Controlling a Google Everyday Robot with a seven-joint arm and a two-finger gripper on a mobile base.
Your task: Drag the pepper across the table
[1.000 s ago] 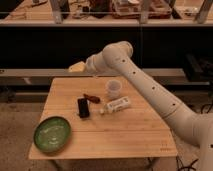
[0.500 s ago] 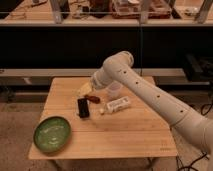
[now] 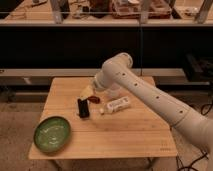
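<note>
The small dark red pepper (image 3: 94,99) lies on the light wood table (image 3: 125,135), left of centre, just right of the top end of the black phone (image 3: 83,108). My gripper (image 3: 87,92) hangs over the table and overlaps the pepper's left end in the picture, above it or touching it; I cannot tell which. The white arm reaches in from the right and hides the table behind the pepper.
A white tube-like bottle (image 3: 117,105) lies just right of the pepper. A green bowl (image 3: 51,134) sits at the front left corner. A white cup (image 3: 114,91) shows partly behind the arm. Dark shelving stands behind the table.
My gripper has come down from above the table's back left edge toward the pepper, moving slightly right. The pepper, phone, bottle and bowl have not moved.
</note>
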